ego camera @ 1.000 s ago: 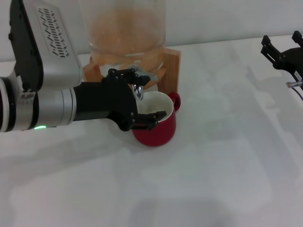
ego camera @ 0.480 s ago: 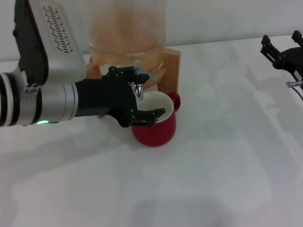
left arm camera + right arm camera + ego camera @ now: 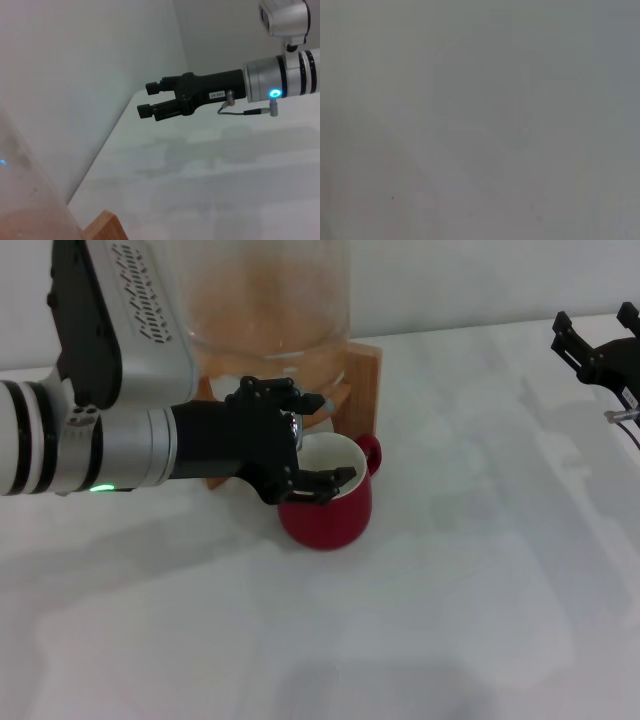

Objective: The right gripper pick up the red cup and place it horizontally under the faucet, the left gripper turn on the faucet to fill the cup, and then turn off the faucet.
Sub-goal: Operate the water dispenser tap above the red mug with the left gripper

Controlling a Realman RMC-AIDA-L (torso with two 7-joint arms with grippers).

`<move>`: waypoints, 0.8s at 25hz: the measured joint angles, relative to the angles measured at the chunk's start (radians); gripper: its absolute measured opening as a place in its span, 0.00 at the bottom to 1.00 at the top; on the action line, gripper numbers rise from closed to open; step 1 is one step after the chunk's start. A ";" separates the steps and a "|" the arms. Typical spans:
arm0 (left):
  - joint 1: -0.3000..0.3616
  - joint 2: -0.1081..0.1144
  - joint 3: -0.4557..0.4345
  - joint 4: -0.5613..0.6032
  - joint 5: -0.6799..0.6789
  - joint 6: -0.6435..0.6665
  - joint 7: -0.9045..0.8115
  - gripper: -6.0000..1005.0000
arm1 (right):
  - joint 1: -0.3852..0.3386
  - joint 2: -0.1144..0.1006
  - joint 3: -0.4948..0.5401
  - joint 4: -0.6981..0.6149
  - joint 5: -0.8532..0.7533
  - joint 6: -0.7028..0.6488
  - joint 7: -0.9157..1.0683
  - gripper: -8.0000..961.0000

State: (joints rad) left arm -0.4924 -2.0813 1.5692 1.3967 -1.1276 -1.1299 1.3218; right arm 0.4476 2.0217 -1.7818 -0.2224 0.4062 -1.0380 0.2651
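The red cup [image 3: 328, 505] (interior perhaps empty) stands under the faucet [image 3: 292, 429].

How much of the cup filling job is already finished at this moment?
Done: the red cup stands upright under the faucet, and the right hand is parked far away, fingers apart. In hand: the left hand is at the faucet lever. Left: whether water is flowing or in the cup cannot be seen; closing the faucet remains.
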 joint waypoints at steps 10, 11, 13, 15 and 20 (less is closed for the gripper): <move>-0.009 0.000 0.000 -0.007 0.000 -0.001 0.012 0.81 | -0.003 0.000 0.000 0.000 0.000 -0.001 -0.002 0.91; -0.010 0.000 0.000 -0.007 0.000 -0.001 0.013 0.81 | -0.003 0.000 0.000 0.000 0.000 -0.002 -0.002 0.91; -0.013 0.000 0.000 -0.009 -0.002 -0.001 0.014 0.81 | -0.004 0.000 -0.001 0.000 0.000 -0.002 -0.001 0.91; -0.017 0.000 0.000 -0.010 -0.003 -0.002 0.014 0.81 | -0.005 0.000 -0.001 0.000 0.000 -0.003 0.000 0.91; -0.023 0.000 0.000 -0.012 -0.003 -0.004 0.016 0.81 | -0.006 -0.001 0.000 0.000 0.000 -0.003 0.000 0.91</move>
State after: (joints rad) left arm -0.5156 -2.0812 1.5692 1.3850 -1.1304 -1.1339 1.3375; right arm 0.4413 2.0207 -1.7817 -0.2224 0.4065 -1.0415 0.2653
